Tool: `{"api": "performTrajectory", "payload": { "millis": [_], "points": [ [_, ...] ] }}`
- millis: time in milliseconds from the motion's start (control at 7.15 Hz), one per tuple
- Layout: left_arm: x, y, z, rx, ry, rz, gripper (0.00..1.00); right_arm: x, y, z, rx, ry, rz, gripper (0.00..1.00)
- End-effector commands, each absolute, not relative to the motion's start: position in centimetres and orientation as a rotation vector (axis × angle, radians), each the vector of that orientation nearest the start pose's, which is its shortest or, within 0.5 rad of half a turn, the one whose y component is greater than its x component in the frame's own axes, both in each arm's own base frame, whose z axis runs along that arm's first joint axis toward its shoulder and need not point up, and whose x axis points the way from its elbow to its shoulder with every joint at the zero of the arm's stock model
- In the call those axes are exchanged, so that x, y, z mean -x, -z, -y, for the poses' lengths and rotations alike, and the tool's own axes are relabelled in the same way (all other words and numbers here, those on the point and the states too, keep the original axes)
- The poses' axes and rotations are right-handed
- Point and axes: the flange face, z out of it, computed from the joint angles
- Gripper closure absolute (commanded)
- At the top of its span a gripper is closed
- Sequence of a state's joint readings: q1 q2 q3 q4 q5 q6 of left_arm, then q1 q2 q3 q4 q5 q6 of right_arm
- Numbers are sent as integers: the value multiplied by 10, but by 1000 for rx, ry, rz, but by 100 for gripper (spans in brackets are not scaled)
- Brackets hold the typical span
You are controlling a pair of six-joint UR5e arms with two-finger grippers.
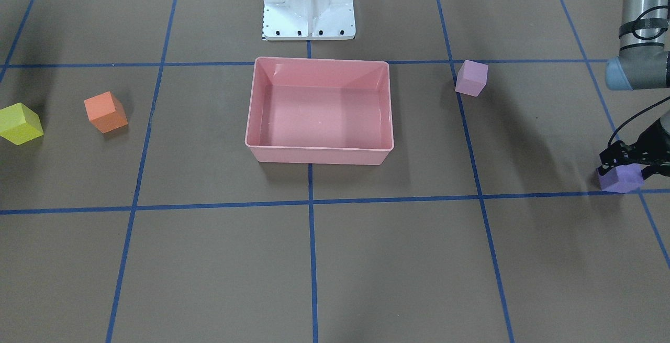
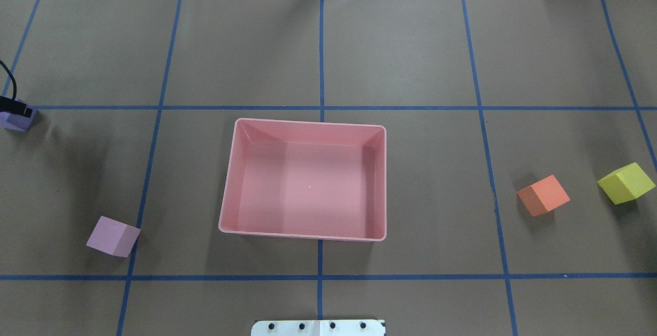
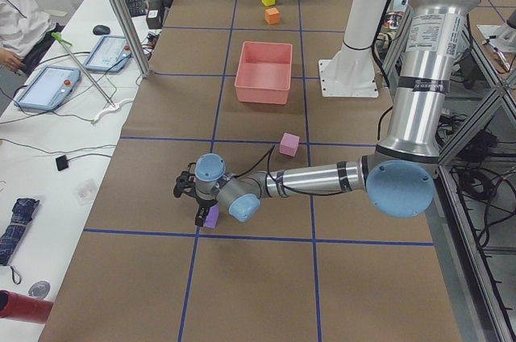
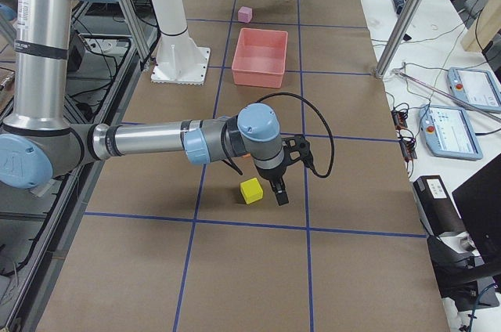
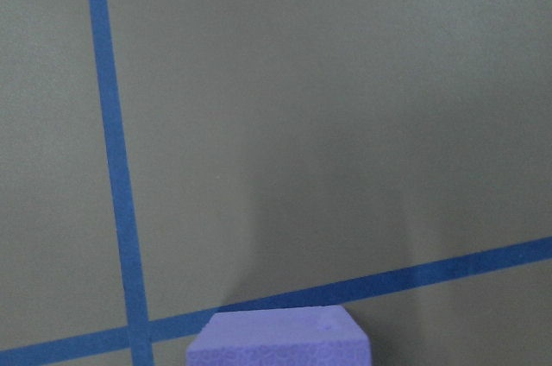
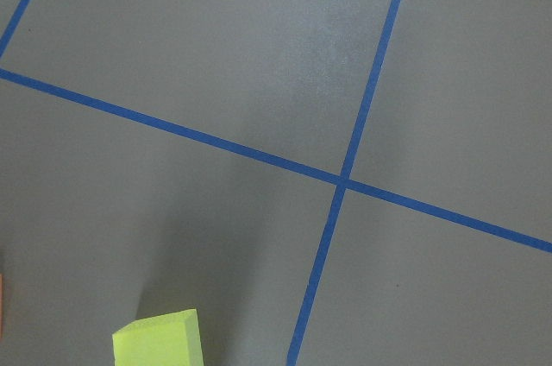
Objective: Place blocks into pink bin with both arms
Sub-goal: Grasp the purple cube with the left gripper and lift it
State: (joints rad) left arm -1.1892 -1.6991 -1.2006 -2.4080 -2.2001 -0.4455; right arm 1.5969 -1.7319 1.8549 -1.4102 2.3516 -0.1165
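Observation:
The pink bin (image 1: 319,155) stands empty mid-table, also in the overhead view (image 2: 303,234). The darker purple block (image 1: 620,179) sits on the table at a blue tape line. My left gripper (image 1: 625,167) is low over it, open, with a finger at each side; both show at the overhead view's left edge (image 2: 15,120). The pale pink-lilac block (image 2: 113,237) lies nearer the bin. The orange block (image 2: 543,195) and the yellow block (image 2: 626,183) lie on the other side. My right gripper (image 4: 279,193) hangs high above the table near the yellow block (image 4: 251,189); I cannot tell if it is open.
The white pedestal base (image 1: 309,2) stands behind the bin. Blue tape lines (image 2: 321,48) grid the brown table. Operator desks with tablets (image 3: 52,84) run along the far side, and a metal post (image 4: 399,27) stands at the table's edge.

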Motion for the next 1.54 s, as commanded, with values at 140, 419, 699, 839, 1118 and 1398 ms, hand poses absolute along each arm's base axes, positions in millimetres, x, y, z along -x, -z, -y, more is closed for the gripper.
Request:
{"api": "performTrajectory", "payload": {
  "millis": [140,419,699,839,1118,1398],
  "points": [
    [-143,-693,550,-291,-136,-764,44,-75,-576,434,-318,194,756,0],
    [-146,-662,555,-330,-144,-792,60,-75,-580,434,-312,192,755,0],
    [-153,-600,562,-339,-165,-845,63,-75,-580,434,-310,190,757,0],
    [-156,-542,569,-317,-135,-848,63,-75,-580,434,-310,190,757,0],
    [-211,-404,554,-247,-38,-927,63,-75,-580,434,-309,189,757,0],
    [-323,-288,535,-182,42,-1013,63,-74,-580,434,-307,187,760,0]
  ]
}}
